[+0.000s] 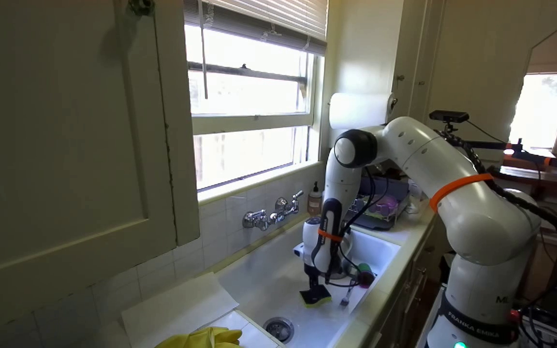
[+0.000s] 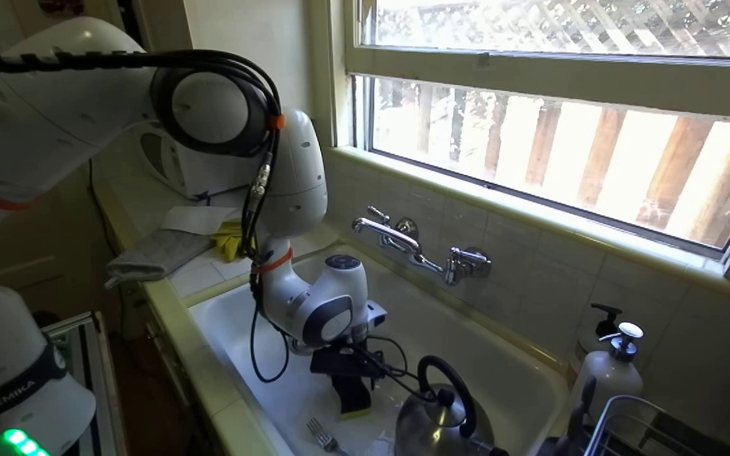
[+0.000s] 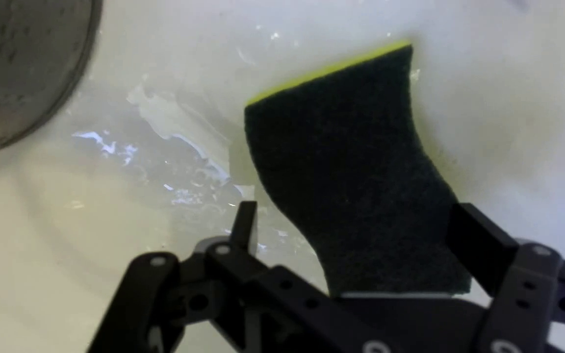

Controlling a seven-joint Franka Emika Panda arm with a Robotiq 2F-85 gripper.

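Black on top and yellow-edged, a curved-sided scouring sponge (image 3: 356,171) lies near the rounded, black-handled steel kettle (image 2: 444,421), and the black claw (image 3: 353,215), spread wide and gripping nothing, probably needs shifting away from that kettle to straddle the sponge evenly.

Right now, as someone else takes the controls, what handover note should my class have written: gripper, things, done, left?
Gripper: open, its jaws about the sponge; nothing held.
Things: sponge in the sink, dark face up; kettle and fork also in the sink.
Done: open jaws placed at the sponge.
Left: sponge not yet gripped; whether either jaw touches it, I cannot tell.
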